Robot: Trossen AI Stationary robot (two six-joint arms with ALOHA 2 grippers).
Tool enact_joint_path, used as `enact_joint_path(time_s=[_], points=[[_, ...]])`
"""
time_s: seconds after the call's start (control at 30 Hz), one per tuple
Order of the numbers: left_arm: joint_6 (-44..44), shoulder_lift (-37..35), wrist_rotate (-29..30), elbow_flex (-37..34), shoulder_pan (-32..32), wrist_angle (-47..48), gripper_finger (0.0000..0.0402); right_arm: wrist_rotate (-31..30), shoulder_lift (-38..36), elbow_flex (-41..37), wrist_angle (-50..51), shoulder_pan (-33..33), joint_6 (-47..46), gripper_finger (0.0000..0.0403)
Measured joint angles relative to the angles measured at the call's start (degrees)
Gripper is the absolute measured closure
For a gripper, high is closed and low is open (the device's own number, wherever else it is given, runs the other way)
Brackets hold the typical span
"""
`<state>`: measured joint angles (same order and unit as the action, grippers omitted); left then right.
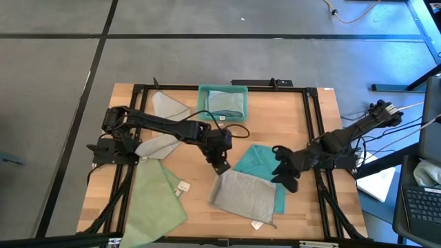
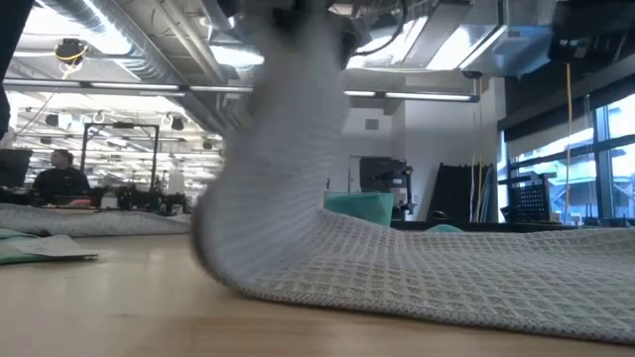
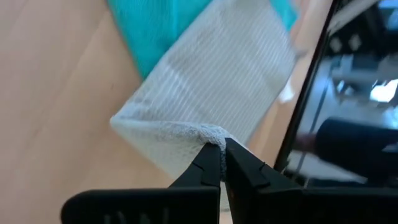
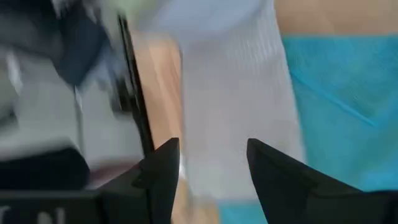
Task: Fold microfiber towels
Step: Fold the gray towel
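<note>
Left gripper (image 1: pixel 220 167) pinching corner of waffle towel (image 1: pixel 244 195); rest of towel beyond jaws, on table (image 1: pixel 200 141). Second towel (image 1: pixel 260 160) partly beneath it, beside jaws. Right gripper (image 1: pixel 284 180) over opposite edge, fingers apart, hovering well above it. Bin (image 1: pixel 222 101) behind, well apart.

Grey waffle-weave towel (image 1: pixel 242 194), one corner lifted, overlapping teal towel (image 1: pixel 258 160); pale green towel (image 1: pixel 153 200) nearby.
</note>
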<state>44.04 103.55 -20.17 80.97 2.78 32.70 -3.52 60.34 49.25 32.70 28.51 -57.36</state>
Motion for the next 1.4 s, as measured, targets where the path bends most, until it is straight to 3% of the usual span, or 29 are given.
enact_joint_path(time_s=[0.2,0.43,0.67,1.0,1.3,1.4], points=[[5.06,0.0,4.36,0.04,0.79,-5.16,0.0401,-8.44,4.83,-3.85,-20.1,-0.52,-13.56,0.0211],[5.15,0.0,4.96,0.07,1.21,-5.93,0.0401,-3.46,15.21,-4.1,-23.13,-1.27,-17.36,0.0156],[3.71,0.0,6.1,0.07,1.16,-5.87,0.0401,-2.85,26.14,-3.5,-47.53,-1.29,-20.26,0.0096],[-0.19,0.0,7.15,0.09,1.38,-4.85,0.0401,-3.84,38.26,5.95,-38.74,-1.31,-21.9,0.0111],[-1.16,0.0,7.28,0.09,1.43,-4.74,0.0401,-2.84,44.63,22.07,-6.41,-1.33,-20.36,0.0112],[-1.73,-0.02,7.3,0.09,1.43,-4.86,0.0401,-5.06,45.34,25.04,-1.19,-1.64,-20.42,0.0112]])
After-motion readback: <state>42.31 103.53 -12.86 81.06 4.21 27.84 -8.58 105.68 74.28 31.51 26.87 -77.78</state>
